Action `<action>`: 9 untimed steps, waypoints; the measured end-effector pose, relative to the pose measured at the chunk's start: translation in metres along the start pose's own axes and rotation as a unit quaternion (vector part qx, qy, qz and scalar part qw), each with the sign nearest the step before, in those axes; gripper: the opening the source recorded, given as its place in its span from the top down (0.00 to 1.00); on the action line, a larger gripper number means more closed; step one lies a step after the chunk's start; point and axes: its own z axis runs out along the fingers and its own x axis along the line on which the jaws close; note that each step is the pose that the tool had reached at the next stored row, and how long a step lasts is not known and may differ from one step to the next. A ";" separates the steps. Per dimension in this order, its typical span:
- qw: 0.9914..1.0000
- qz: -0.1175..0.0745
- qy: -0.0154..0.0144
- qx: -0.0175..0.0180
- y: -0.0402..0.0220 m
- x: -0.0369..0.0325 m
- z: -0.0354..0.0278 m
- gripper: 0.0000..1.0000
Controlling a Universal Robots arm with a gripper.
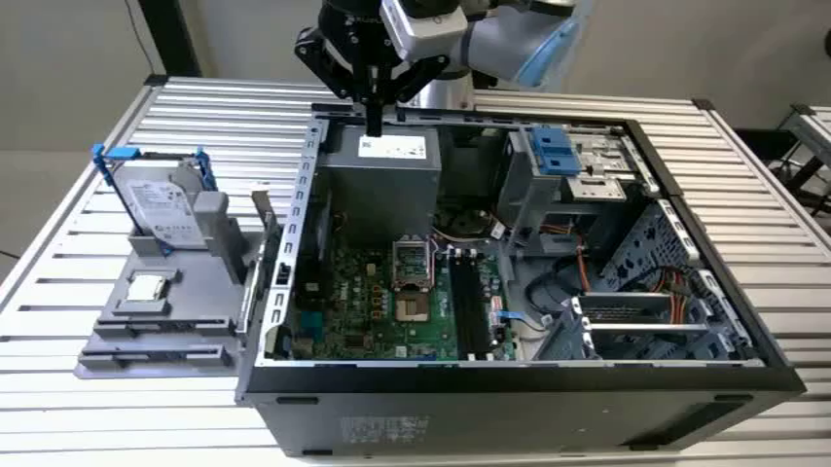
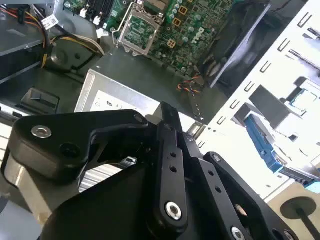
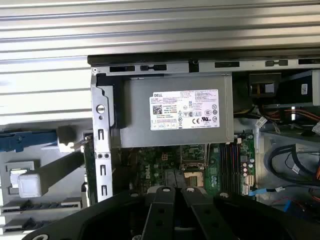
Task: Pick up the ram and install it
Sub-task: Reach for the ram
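Observation:
In the exterior view my gripper (image 1: 374, 125) hangs above the back edge of the open computer case (image 1: 727, 321), over the grey power supply (image 1: 379, 175). Its two black fingers are pressed together with nothing between them, as both wrist views also show (image 3: 175, 187) (image 2: 168, 114). The ram (image 1: 267, 222) is a thin dark stick standing on edge in the grey fixture (image 1: 169, 321), just outside the case's wall on the exterior view's left, well apart from my gripper. It appears edge-on in the first wrist view (image 3: 87, 165). The black memory slots (image 1: 470, 304) lie on the green motherboard (image 1: 370, 302).
A silver hard drive with a blue bracket (image 1: 159, 206) stands upright on the fixture. Inside the case are the processor socket (image 1: 411, 265), cables (image 1: 571, 282) and metal drive cages (image 1: 571, 161). The case and fixture sit on a slatted metal table (image 1: 78, 409).

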 end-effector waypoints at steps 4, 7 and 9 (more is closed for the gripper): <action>1.000 0.000 0.000 0.000 0.0000 0.0000 0.0000 1.00; 1.000 0.000 0.000 0.000 0.0000 0.0000 0.0000 1.00; 1.000 0.000 0.000 0.000 0.0000 0.0000 0.0000 1.00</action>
